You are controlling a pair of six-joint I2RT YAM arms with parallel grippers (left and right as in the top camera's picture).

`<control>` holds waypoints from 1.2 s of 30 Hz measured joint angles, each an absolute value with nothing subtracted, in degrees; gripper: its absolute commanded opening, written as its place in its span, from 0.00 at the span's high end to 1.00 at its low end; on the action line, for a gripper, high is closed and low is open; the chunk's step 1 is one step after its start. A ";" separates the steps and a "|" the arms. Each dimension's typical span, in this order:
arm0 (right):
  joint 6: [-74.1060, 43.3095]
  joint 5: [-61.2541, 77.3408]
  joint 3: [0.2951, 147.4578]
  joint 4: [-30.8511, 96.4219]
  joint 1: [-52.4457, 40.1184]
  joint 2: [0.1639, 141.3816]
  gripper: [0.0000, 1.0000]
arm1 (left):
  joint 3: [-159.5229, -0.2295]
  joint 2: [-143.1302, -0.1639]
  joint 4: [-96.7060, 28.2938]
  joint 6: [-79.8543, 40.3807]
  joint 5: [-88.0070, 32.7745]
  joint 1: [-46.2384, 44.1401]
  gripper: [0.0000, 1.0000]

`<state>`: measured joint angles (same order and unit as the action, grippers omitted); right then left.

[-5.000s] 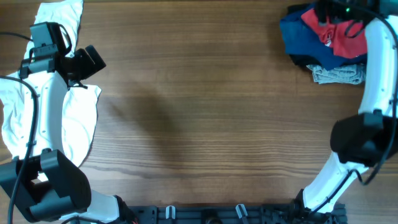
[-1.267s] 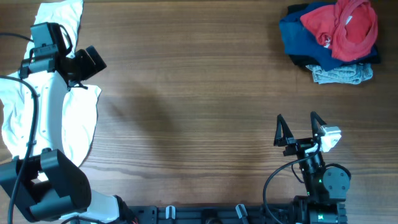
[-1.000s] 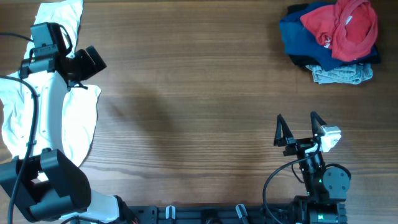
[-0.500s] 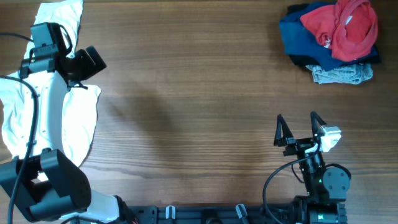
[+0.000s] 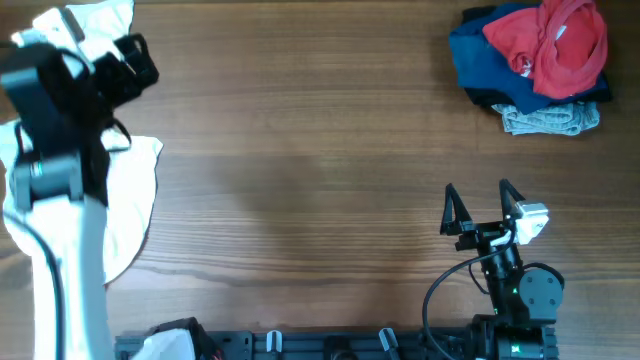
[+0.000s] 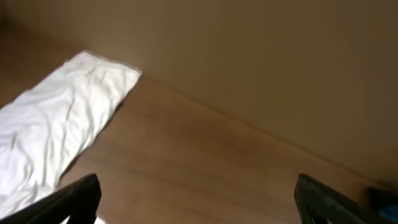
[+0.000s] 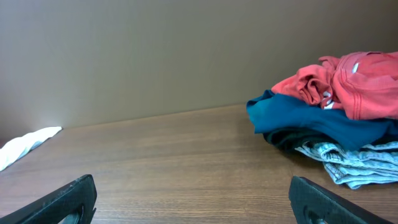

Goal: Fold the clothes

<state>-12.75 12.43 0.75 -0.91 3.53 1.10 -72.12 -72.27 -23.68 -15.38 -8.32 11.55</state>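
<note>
Left end effector (image 5: 140, 60) lifted (jaws wide) beside white shirt (image 5: 135, 190).

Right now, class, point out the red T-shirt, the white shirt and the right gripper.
red T-shirt (image 5: 562, 45): overhead view, its crumpled middle.
white shirt (image 5: 135, 200): overhead view, its bare lower part.
right gripper (image 5: 478, 188): overhead view, midway between its open fingertips.

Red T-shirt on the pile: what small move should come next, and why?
Probably none, leave the red T-shirt on the pile: the right gripper has drawn back and its jaws stand open and empty near the front edge, though the shirt lies crumpled on top of the dark blue piece, unfolded.
</note>
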 measured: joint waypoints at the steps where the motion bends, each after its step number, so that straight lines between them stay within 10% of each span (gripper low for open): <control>1: -12.75 12.43 0.75 -0.93 3.55 1.10 0.00 | -70.41 -70.35 -21.65 -15.42 -8.40 11.18 0.00; 22: -12.75 12.45 0.49 -0.93 3.55 0.99 0.00 | -11.55 -12.45 2.00 -15.40 -9.56 10.11 0.00; 36: -12.75 12.45 0.49 -0.93 3.55 0.99 0.00 | -1.93 -0.78 11.81 -15.40 -9.76 10.11 0.00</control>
